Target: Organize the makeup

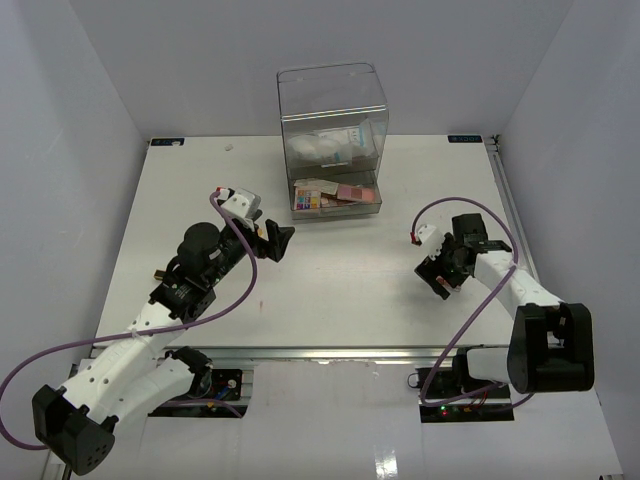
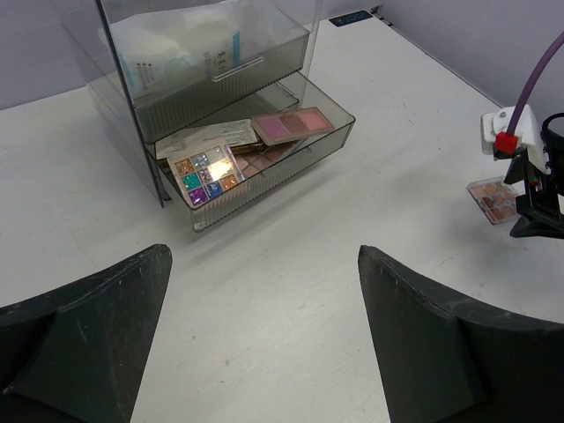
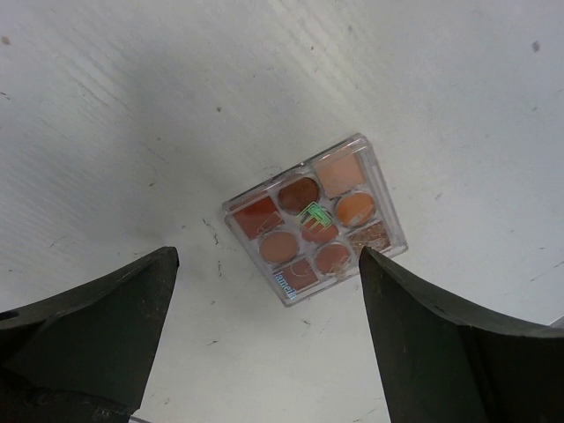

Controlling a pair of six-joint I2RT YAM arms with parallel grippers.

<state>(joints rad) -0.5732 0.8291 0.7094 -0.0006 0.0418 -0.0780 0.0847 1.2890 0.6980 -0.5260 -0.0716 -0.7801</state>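
Edge of brown palette: perhaps "lamel" (tiny).

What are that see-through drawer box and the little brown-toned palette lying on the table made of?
The drawer box looks like clear, smoke-tinted hard plastic: its contents show through glossy walls, and the drawer fronts are ribbed. The palette seems a clear, glossy plastic case, its lid catching glare, over pans of pressed powder in browns and oranges, probably matte.
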